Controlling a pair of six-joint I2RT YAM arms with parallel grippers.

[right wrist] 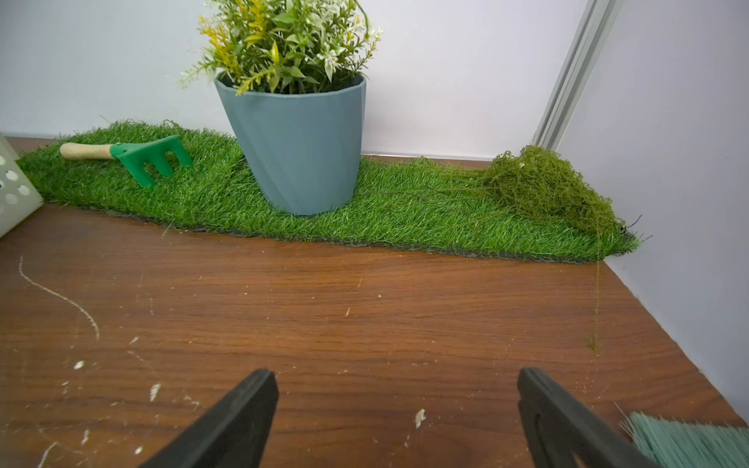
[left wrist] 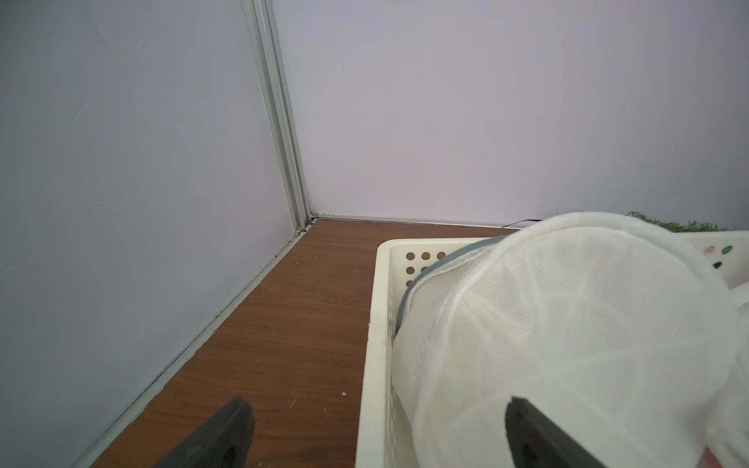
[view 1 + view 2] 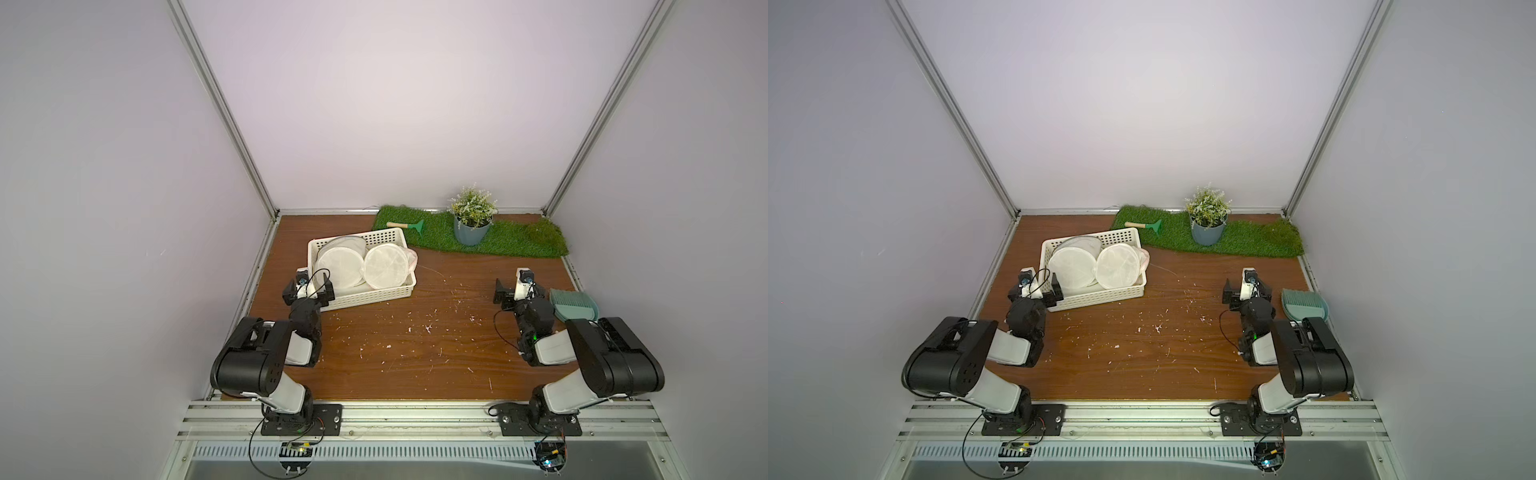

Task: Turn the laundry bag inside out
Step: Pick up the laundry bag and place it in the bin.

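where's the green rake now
The green hand rake lies on the artificial grass mat at the far edge of the table in both top views, left of the blue plant pot, behind the white basket.

Both top views hang high at the front, looking down on the whole table (image 3: 415, 353). Left wrist cam sits low, right up against the basket (image 2: 377, 324). Right wrist cam, well right of it, faces the back and just catches its corner.

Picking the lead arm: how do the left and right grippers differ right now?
The left gripper straddles the basket wall, one finger over a bag; the right gripper hangs over bare table. The left gripper is next to the bag; the right gripper is next to the dustpan. Both are open and empty.
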